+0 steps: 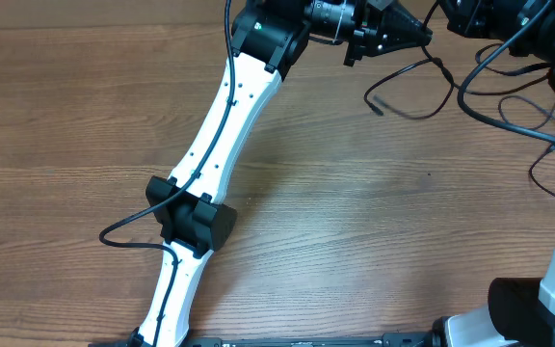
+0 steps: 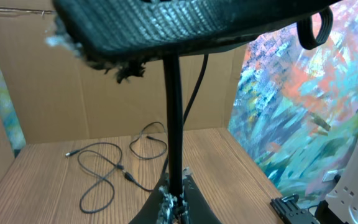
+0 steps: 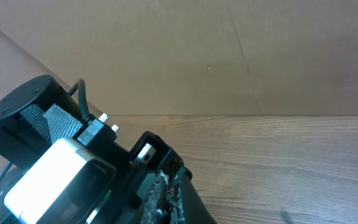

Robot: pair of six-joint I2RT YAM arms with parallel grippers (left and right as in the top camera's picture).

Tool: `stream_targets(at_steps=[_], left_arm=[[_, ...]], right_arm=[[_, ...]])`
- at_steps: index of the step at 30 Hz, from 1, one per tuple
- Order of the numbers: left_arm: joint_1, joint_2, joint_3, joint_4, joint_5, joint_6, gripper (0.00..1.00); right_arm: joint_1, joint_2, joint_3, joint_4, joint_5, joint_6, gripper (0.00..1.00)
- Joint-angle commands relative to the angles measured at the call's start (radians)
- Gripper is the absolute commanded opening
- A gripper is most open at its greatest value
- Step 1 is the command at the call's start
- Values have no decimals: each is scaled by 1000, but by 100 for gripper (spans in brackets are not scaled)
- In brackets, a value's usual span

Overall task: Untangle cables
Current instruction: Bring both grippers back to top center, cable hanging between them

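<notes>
Left gripper [image 2: 171, 202], nearest: jaws closed on a black strand [image 2: 174, 124] rising straight from the pads, long axis upright in the wrist view and in line with the closed fingers, upper end lost behind a blurred dark woven mass [image 2: 185, 25] directly above the hand. Second, thinner cord [image 2: 196, 87] just behind the strand, curving down from that mass. Bare wooden table [image 2: 36, 199] on both sides of the fingertips, open room there for sideways travel. Farther ahead and toward the left of the wrist view, loose cables [image 2: 107, 168] flat on the wood, well apart from the pads: two slack loops, long axis slanting across the hand's front, one silver-tipped plug [image 2: 69, 153] at the outer end pointing away from the loops. Beyond the cables, a cardboard wall [image 2: 92, 93] closing the far edge and turning along the left side; a painted panel [image 2: 291, 112] closing the right side. Right gripper [image 3: 166, 199]: pads pressed together, anything between them not discernible; body of the left hand just beside it, contact not discernible; bare wood ahead and to the side, cardboard beyond. From overhead, both hands close together at the table's far edge, with wide bare wood back toward the arm bases.
</notes>
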Motion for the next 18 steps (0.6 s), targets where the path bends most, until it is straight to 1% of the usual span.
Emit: stream_targets(at_steps=[1,3,5,6,7,9,10,11,13,15,16,18], left_arm=[[5,-7,10,1,-27,-46,4],[6,-7,10,-2,-77,-90,5],[16,-7,10,-11,-104,-109,5],[21,-8,10,-12,-103,-114,5],[29,-9,11,-15,-103,-124,5],[46,-13,11,-28,-103,-130,5],[54,-15,11,-37,-102,-130,5],[61,-17,11,-42,-98,-131,5],[74,-21,11,-51,-95,-136,5],[85,-26,12,-53,-95,-138,5],[90,-27,12,-54,-96,-141,5],[97,-30,12,-54,-97,-141,5]], right_arm=[[-2,2,2,5,-5,-8,4],[-2,2,2,2,9,-10,4],[-2,2,2,-2,49,-10,5],[-2,2,2,-3,66,-10,9],[-2,2,2,-4,93,-10,22],[-2,3,2,-2,166,-14,58],[-2,4,2,0,236,-29,75],[-2,5,2,1,309,-40,85],[-3,13,2,-2,489,-40,98],[-11,25,2,-7,620,-40,100],[-21,32,2,-14,645,-40,100],[-44,47,1,-39,622,-37,100]])
